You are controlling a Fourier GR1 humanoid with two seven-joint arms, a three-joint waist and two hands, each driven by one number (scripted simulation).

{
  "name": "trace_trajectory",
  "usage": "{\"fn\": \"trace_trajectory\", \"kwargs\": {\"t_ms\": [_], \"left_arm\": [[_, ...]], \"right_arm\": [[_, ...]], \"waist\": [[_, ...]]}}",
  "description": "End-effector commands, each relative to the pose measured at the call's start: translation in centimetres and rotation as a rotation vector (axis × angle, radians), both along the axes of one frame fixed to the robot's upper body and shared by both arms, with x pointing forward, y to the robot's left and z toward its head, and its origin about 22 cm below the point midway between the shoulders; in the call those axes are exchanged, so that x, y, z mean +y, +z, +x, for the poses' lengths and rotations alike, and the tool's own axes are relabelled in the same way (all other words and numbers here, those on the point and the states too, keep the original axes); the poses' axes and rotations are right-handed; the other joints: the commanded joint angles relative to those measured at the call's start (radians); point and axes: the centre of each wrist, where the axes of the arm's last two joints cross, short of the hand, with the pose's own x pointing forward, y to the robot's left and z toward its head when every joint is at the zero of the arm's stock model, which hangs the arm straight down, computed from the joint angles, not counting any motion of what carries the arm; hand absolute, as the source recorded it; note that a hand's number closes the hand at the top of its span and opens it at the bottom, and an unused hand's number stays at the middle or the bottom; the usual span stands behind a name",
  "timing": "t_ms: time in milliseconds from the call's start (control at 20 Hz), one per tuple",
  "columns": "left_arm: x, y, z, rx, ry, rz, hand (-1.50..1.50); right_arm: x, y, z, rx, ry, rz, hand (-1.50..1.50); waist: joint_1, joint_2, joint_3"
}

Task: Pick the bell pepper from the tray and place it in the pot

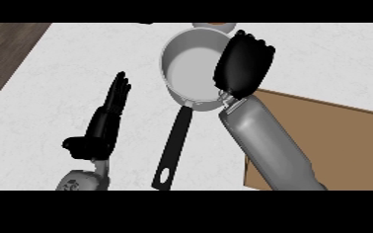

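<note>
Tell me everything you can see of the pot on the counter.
The pot is round, silvery and metal-looking, standing upright on the white counter. The visible part of its pale inside holds nothing. A long black handle with a hole near its end points toward the robot. The right hand hides its right rim; contact cannot be told.

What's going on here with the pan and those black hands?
A robot is meant to move a bell pepper from the brown tray into the saucepan. Its right hand hangs over the saucepan's right rim; no pepper shows, so the hand may hide it. The left hand rests open at the view's left.
</note>
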Motion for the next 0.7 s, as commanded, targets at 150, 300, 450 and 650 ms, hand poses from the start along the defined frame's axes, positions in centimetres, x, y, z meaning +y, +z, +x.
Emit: {"fn": "trace_trajectory", "kwargs": {"t_ms": [150,300,450,650], "left_arm": [[0.2,-0.4,0.6,0.017,0.038,-0.007,0.00],[0.8,-0.1,0.2,0.004,0.035,-0.007,0.00],[1.8,-0.8,-0.7,0.013,0.064,0.001,0.00],[1.8,0.0,0.2,0.000,0.080,-0.002,0.00]], "right_arm": [[2.2,-1.4,0.0,0.157,-0.160,0.150,1.50],[1.4,-3.4,0.2,0.198,-0.178,0.193,1.50],[0.0,-4.8,0.0,0.249,-0.209,0.292,1.50],[-2.2,-7.1,0.7,0.363,-0.305,0.353,-1.50]], "waist": [[-0.038,0.004,0.003],[-0.041,0.000,0.004],[-0.047,-0.004,0.004],[-0.073,-0.003,0.005]]}}
